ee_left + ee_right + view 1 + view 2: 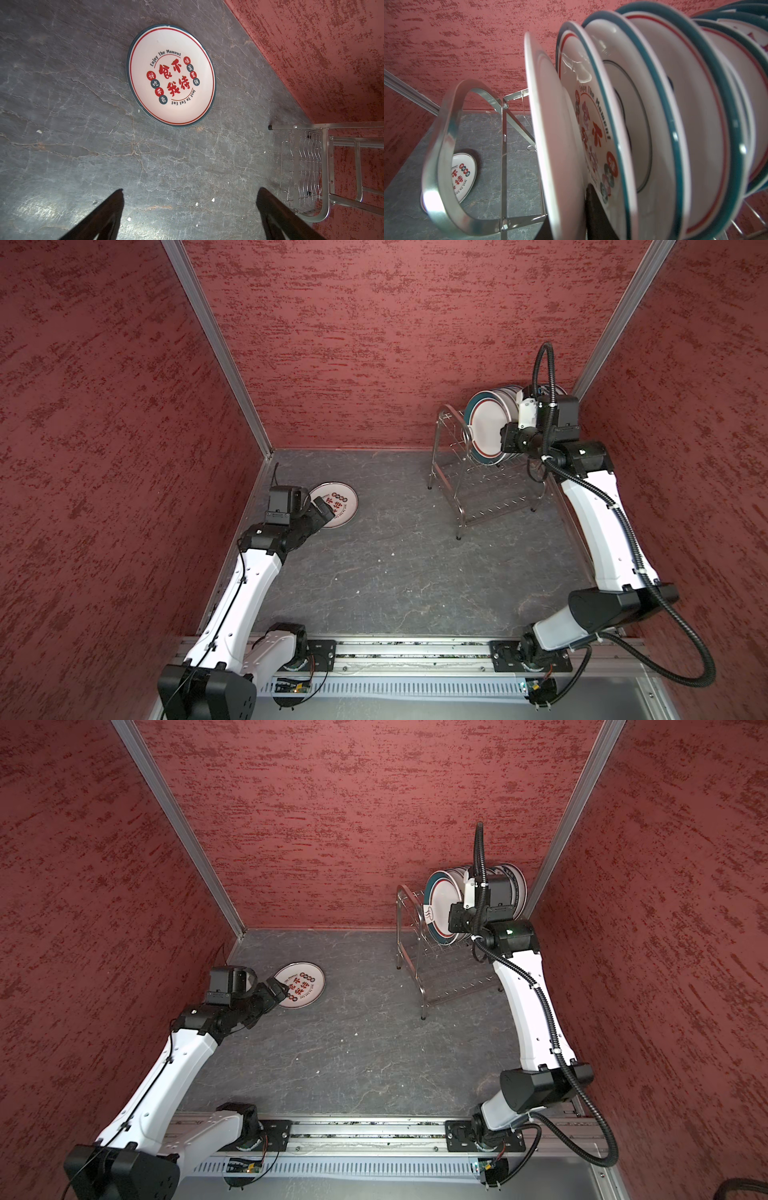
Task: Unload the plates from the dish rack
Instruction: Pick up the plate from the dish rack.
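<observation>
Well to the left of the dish rack [494, 512], the left gripper [190, 190] hangs low over the dark grey table [395, 572]. Its two black fingers [110, 207] are spread wide, with nothing between them. Just beyond their tips, on the side toward the rack, a lone plate [338, 504] lies flat and face up on the table, clear of the fingers. It is white with a teal and red rim, red Chinese characters and the words "Enjoy The Moment". Both top views show it well apart from the rack's legs, with bare table between.

The rack stands against the red back wall [374, 344], near the corner. On its upper shelf a row of plates [675, 104] stands on edge, packed close together toward the rack's right end. The front plate [484, 427], at the left end of that row, turns its white face and teal-red rim toward the rack's left end.

The right gripper [566, 218] reaches in at this front plate. In the right wrist view one dark finger [591, 207] sits in the gap between the front plate and the printed plate behind it, and a dark shape shows on the other side of the rim. The jaws thus straddle the front plate's edge, set narrow. Whether they actually clamp it cannot be told.
</observation>
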